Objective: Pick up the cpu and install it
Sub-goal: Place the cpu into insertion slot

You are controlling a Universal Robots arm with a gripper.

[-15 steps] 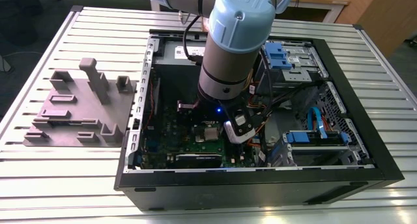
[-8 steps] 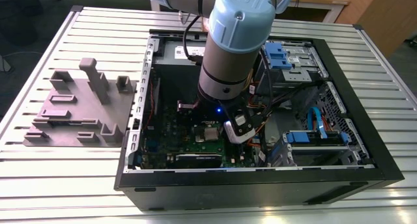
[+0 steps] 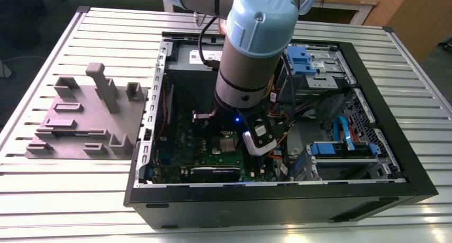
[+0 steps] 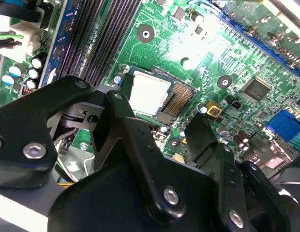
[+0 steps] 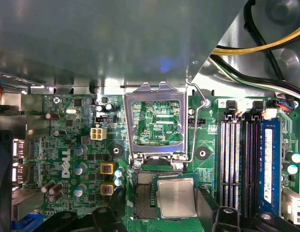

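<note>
Black hand (image 4: 157, 116) linkages sit closest to the second wrist view, and I read the fingers (image 4: 201, 137) as apart, one on each side, gripping nothing. Just past them the cpu (image 4: 147, 93) lies loose on the socket (image 4: 173, 104), pushed towards one side so that a strip of contacts shows bare beside it. I cannot tell whether it rests flat. That offset is my main worry. If the chip is pressed or clamped while it sits off its keys, I judge the fine contacts under it could bend. With the fingers this near, a small sideways drift of the arm could also drag the chip across them. Beyond the socket, in the first wrist view, the load plate (image 5: 155, 92) stands swung up with its lever (image 5: 195, 121) raised, so nothing is holding the cpu down. The memory slots (image 5: 237, 154) run close alongside and leave little room for a finger on that side. Farther off, yellow and black cables (image 5: 266, 46) hang near the wrist and could snag. In the exterior view the arm reaches deep into the computer case (image 3: 282, 200) on the table (image 3: 71, 200), with the grey moulded plate (image 3: 84, 121) close beside it.
</note>
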